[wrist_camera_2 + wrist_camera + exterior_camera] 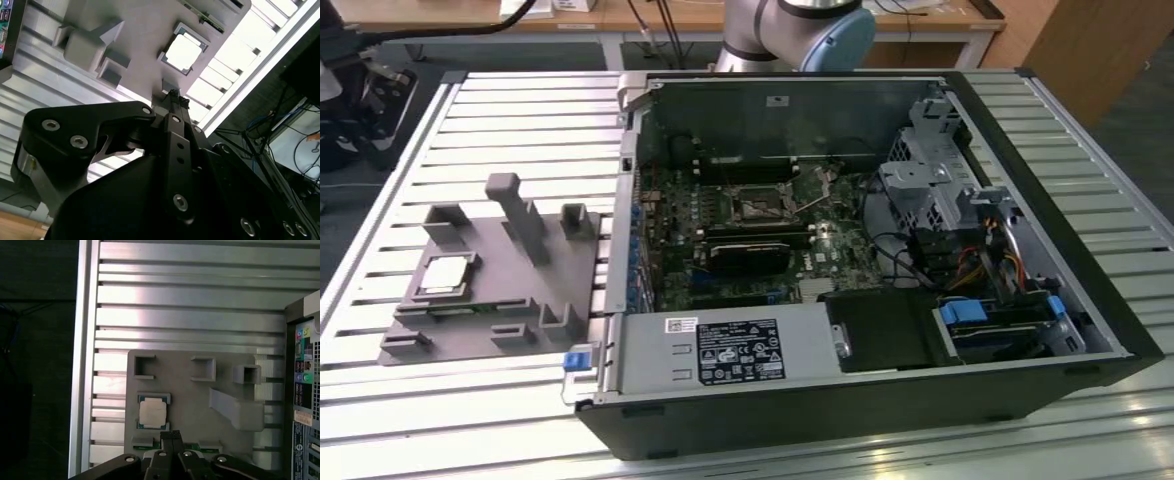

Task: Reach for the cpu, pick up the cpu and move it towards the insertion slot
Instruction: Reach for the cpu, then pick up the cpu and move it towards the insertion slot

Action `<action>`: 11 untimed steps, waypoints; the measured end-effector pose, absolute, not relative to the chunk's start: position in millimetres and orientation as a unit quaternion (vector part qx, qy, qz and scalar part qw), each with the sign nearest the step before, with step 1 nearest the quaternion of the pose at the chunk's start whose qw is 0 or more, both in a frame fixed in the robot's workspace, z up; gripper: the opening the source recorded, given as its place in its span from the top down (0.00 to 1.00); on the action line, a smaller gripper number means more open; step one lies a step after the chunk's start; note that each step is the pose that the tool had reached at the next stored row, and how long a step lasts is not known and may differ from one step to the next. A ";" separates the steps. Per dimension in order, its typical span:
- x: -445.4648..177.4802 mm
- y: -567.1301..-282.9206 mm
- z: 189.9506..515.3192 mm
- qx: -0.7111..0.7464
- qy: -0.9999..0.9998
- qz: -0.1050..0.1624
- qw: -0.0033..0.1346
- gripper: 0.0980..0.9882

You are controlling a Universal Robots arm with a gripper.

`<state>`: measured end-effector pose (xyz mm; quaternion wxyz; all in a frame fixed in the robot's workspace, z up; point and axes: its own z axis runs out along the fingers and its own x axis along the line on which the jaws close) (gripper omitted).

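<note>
One cpu sits in a square recess of the grey fixture at the exterior view's left, flat with its metal top up, likely so it cannot slide and its edges are free for gripping. In both wrist views it lies just ahead of the pincer, near its tips but apart from them. The pincer is clenched, its fingers pressed together on nothing, touching no part of the fixture. Fixture and open case rest side by side on the slatted counter, which I judge keeps the carry short. Farther right in the exterior view, well apart from the pincer, the slot lies on the board inside the case.
</note>
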<state>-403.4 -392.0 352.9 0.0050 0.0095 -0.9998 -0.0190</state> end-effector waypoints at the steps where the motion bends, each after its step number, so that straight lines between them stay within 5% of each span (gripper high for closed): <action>1: -403.4 -392.1 351.1 0.009 -1.000 -0.019 0.005 0.99; 4: -403.6 -394.7 345.4 0.011 -1.000 -0.019 0.008 0.92; 11: -404.8 -396.5 332.8 0.012 -1.000 -0.019 0.009 0.59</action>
